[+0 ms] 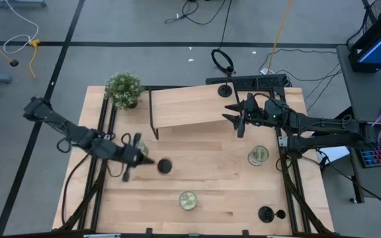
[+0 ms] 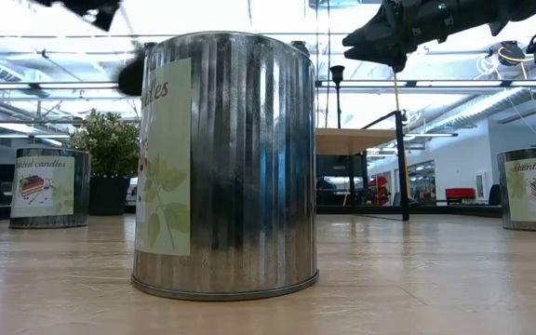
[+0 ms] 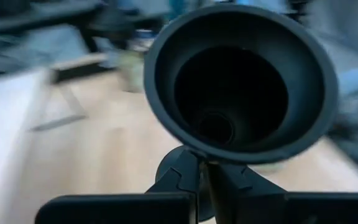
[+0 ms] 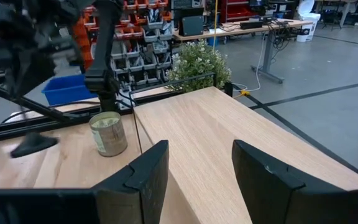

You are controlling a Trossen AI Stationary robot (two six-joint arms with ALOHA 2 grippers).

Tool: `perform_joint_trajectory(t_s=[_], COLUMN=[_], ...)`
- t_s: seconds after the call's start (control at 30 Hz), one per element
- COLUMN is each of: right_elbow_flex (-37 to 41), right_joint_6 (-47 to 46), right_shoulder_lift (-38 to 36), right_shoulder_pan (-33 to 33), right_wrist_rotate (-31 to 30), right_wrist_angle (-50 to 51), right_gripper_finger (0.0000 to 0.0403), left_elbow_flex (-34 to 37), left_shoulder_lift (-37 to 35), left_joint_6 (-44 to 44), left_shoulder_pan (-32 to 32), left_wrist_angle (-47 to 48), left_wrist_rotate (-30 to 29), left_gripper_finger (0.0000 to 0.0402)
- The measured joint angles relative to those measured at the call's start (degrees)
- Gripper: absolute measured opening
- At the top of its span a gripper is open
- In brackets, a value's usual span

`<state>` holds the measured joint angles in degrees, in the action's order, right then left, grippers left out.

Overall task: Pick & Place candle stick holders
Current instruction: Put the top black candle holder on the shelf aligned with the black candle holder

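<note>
Above the left half of a wooden table (image 1: 230,198), the left gripper (image 1: 136,158) grips a black candle holder (image 1: 165,166) by its thin stem, fingers (image 3: 179,180) pinched tight on it, the round base turned outward and lifted off the table beside a tin candle (image 1: 142,151). From the wrist, the holder's open candle cup fills the view. The right gripper (image 1: 238,119) hovers over the near edge of a raised wooden shelf (image 1: 187,106) at the back of the table, its fingers (image 4: 138,177) spread apart and holding nothing. A second candle holder (image 1: 225,89) stands upright on the shelf's far right end, and a third (image 1: 266,213) lies near the table's front right corner. Two more tin candles (image 1: 188,200) (image 1: 258,156) sit on the table, and a small potted plant (image 1: 124,89) stands at the back left corner.
</note>
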<state>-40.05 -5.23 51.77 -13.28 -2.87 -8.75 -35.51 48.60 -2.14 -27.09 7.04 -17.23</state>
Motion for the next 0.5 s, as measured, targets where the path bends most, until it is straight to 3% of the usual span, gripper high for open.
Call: perform_joint_trajectory(t_s=[0.37,0.5], right_elbow_flex=[0.00,0.00], right_joint_6=[0.06,0.35], right_shoulder_lift=[1.76,2.65], right_shoulder_pan=[-0.01,-0.01], right_wrist_rotate=[-0.02,-0.02], right_wrist_angle=[-0.02,-0.02], right_gripper_finger=[0.0171,0.0171], left_elbow_flex=[-22.76,-31.65], left_shoulder_lift=[14.55,20.94], left_joint_6=[-3.59,-6.92], left_shoulder_pan=[21.80,30.74], left_wrist_angle=[12.94,16.08], left_wrist_rotate=[-0.51,6.43], left_gripper_finger=[0.0014,0.0012])
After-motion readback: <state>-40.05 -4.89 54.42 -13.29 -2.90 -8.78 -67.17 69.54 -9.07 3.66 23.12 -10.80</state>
